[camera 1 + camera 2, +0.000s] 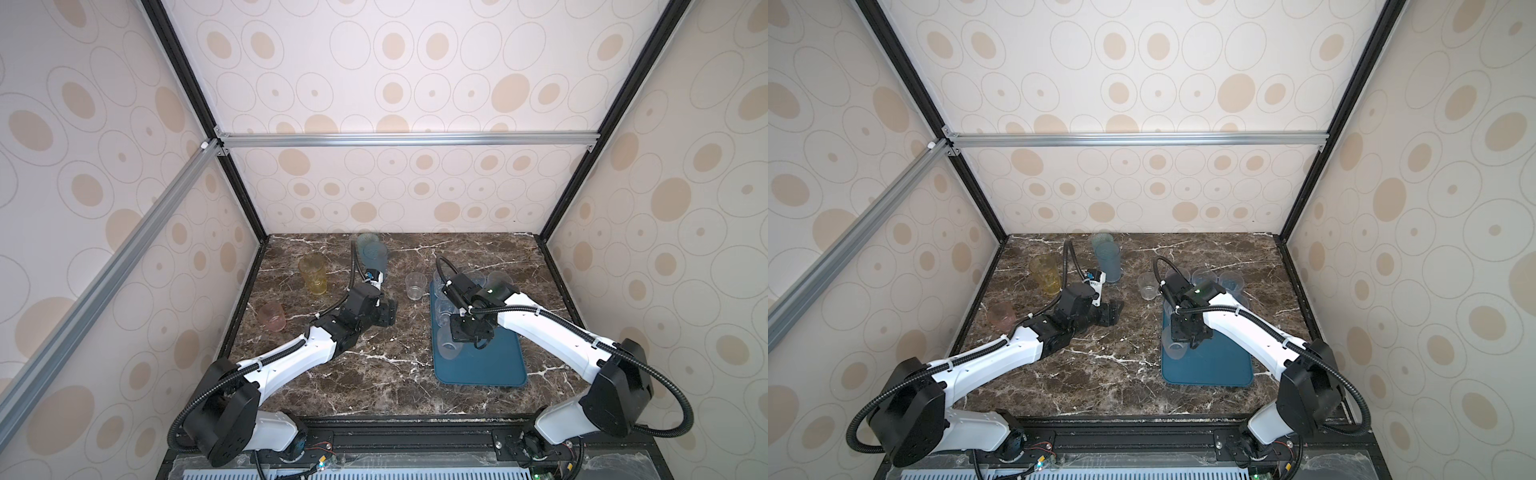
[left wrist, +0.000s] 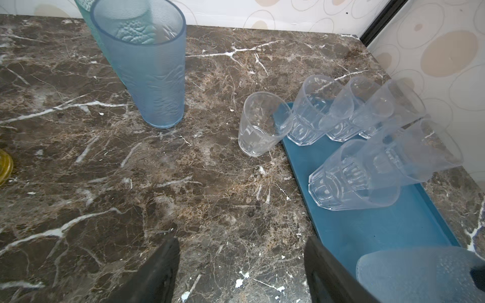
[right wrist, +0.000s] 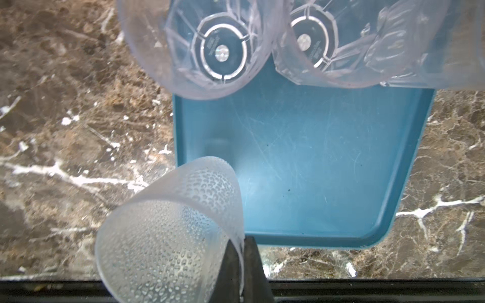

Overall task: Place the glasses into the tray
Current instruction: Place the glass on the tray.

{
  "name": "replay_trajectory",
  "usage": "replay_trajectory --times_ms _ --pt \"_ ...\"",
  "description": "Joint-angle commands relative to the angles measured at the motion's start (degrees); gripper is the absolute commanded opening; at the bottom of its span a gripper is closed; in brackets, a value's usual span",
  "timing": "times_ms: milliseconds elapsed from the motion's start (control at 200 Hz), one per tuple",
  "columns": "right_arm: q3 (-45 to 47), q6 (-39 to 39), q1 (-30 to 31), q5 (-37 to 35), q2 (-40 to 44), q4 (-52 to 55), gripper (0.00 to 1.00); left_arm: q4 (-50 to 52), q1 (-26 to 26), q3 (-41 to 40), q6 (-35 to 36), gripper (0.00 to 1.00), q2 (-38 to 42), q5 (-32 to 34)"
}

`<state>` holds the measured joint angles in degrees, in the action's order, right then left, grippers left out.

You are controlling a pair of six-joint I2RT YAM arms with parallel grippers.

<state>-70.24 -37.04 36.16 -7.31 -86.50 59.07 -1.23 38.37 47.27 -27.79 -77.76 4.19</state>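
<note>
Nearest the front edge of the brown marble worktop [image 2: 105,196], a frosted, dimpled, see-through tumbler [image 3: 168,236] is pinched by the right gripper [image 3: 240,245]. Its jaws are closed tight on the rim wall, one finger inside and one outside, and the tumbler is hung tilted over the left rim of the flat, rectangular, dark teal-blue plastic tray [image 3: 315,170]. It is judged light, thin-walled and slick, liable to swing or slip in such a pinch, so a grip on the rim wall or around the waist and a gentle set-down are called for. The left gripper [image 2: 241,246] is spread wide and empty over bare worktop left of the tray. Near the left edge a small pinkish tumbler [image 1: 272,316] is seen, and farther back an amber-yellow faceted tumbler [image 1: 313,274]. Clear faceted tumblers [image 2: 341,178] are crowded upright in the tray's far half. A small clear tumbler [image 2: 259,126] is seen just outside its far left corner. Two tall teal-blue tumblers [image 2: 149,70] are set together at the far edge.
</note>
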Motion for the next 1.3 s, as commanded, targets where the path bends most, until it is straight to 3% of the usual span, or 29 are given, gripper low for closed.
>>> replay_trajectory --times_ms 0,610,975,1100,1295 --pt "1.3 -0.2 -1.8 -1.0 -1.2 -3.7 0.01 -1.3 0.5 0.7 -1.3 0.75 0.1 1.9" --pt "1.0 -1.3 -3.5 2.5 -4.9 -6.1 0.02 1.5 0.6 0.7 3.3 0.78 2.2 7.4" --pt "-2.7 0.0 -3.5 5.0 -4.4 -2.6 0.32 1.6 0.4 1.0 5.0 0.80 3.0 7.8" --pt "-5.4 0.4 -3.5 6.1 -3.0 -0.7 0.38 4.5 -1.1 3.3 7.1 0.80 2.9 7.1" --pt "-8.9 -0.2 -3.6 5.5 -0.6 -0.1 0.40 2.7 -9.2 3.6 6.4 0.74 3.0 -3.7"
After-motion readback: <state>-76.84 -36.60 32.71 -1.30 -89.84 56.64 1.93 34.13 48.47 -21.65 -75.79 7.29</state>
